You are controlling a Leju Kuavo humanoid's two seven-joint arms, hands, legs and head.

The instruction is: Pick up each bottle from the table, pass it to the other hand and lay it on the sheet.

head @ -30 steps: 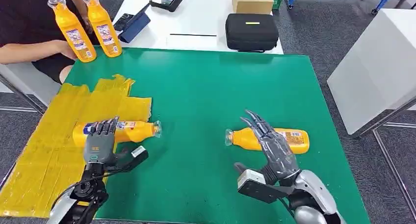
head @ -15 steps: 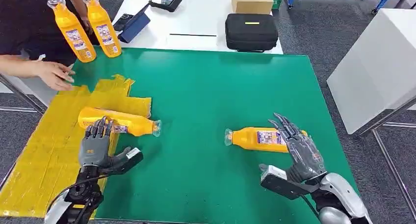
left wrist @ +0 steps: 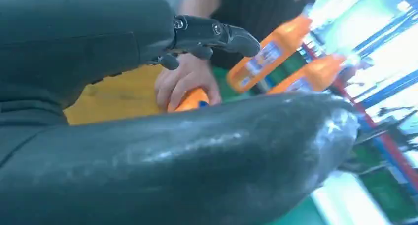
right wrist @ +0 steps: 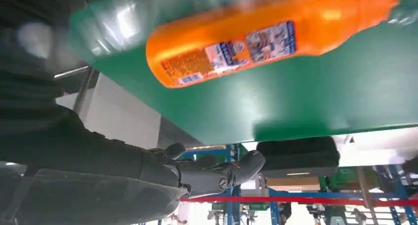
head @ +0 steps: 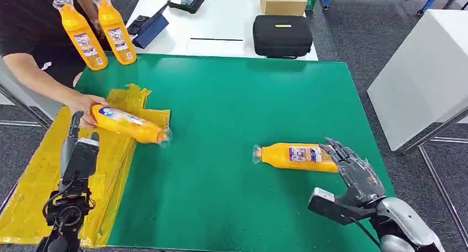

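Seeing my right hand point(head: 355, 172) spread and empty, just beside the lying bottle point(head: 295, 156) on the green table point(head: 232, 108); my left hand point(head: 77, 153) holds nothing, fingers apart.

Head view: I look steeply down across the green table point(head: 248, 97) toward its far edge. Both wrist views sit close behind my hands; the right one shares a lying bottle with it.

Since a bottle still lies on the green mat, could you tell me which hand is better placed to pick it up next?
Probably the right hand: it is open, beside the base end of the lying bottle. The left hand is across the table over the yellow sheet, near another bottle that a person's hand holds.
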